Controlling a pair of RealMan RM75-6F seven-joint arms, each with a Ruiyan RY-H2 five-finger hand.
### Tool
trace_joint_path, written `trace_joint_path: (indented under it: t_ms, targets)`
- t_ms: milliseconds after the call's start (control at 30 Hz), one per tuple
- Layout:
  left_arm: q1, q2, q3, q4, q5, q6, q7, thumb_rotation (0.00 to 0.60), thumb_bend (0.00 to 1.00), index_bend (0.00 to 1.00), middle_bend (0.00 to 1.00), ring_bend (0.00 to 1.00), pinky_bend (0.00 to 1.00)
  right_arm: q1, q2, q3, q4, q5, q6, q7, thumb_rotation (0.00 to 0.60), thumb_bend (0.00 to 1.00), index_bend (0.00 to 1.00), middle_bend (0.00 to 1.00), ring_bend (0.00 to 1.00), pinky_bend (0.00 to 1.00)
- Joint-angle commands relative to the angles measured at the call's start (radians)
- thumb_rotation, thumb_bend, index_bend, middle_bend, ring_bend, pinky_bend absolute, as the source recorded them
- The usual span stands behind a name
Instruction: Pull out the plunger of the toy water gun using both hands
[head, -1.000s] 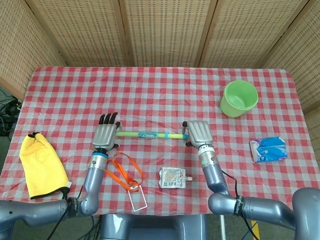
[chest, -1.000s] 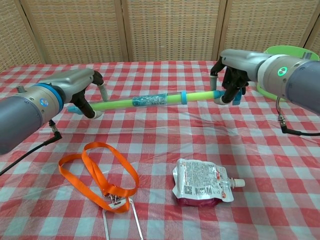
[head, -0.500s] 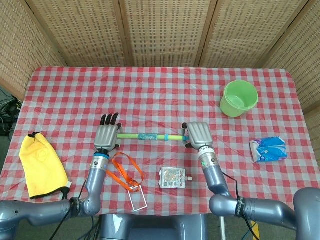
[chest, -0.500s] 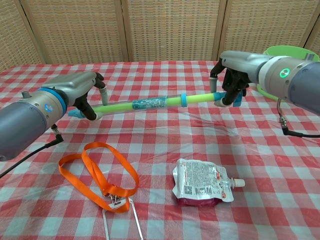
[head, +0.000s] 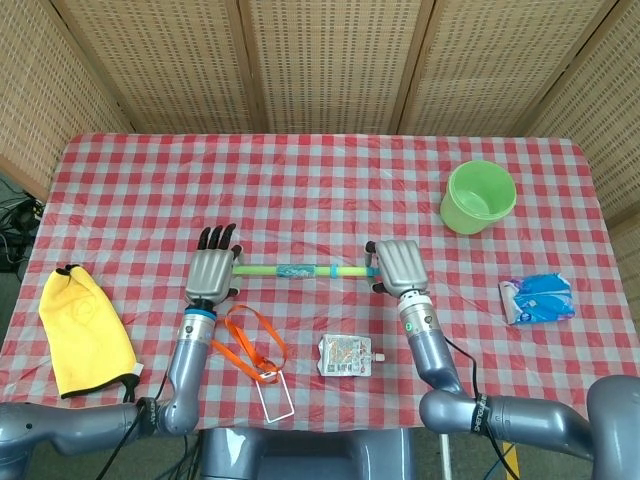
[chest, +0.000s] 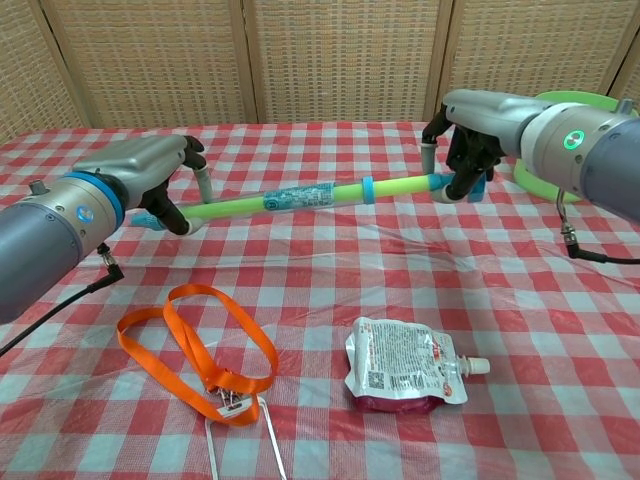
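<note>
The toy water gun (head: 300, 270), a long green tube with a blue label and a blue ring, hangs above the table between my two hands. My left hand (head: 212, 270) grips its left end, thumb and fingers wrapped around the tube (chest: 270, 202) near a blue tip. My right hand (head: 397, 265) holds the right end, curled over a blue end piece. In the chest view the left hand (chest: 160, 180) sits lower than the right hand (chest: 468, 140), so the tube slopes up to the right.
An orange lanyard (chest: 200, 345) with a card holder and a printed pouch (chest: 405, 365) lie on the checked cloth near me. A green bowl (head: 478, 196) stands at the back right, a blue packet (head: 538, 298) at the right, and a yellow cloth (head: 82, 330) at the left edge.
The right hand has risen slightly with its end of the tube. The left hand has barely moved. Both keep their hold.
</note>
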Motion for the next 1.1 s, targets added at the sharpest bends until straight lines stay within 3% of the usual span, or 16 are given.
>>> trace_joint_path:
  t_ms: [33,1100]
  targets:
    - [0.004,0.006,0.003,-0.008,0.006,0.005,-0.002,0.6,0.45,0.57,0.0,0.0,0.0,-0.002,-0.004,-0.002,0.007,-0.023,0.002,0.012,0.6,0.56,0.86,1.0,0.93,0.64]
    - [0.073,0.096,0.048,-0.088,0.094,0.047,-0.048,0.6,0.45,0.61,0.0,0.0,0.0,-0.01,-0.043,0.001,0.09,-0.064,-0.004,0.049,0.6,0.56,0.86,1.0,0.93,0.64]
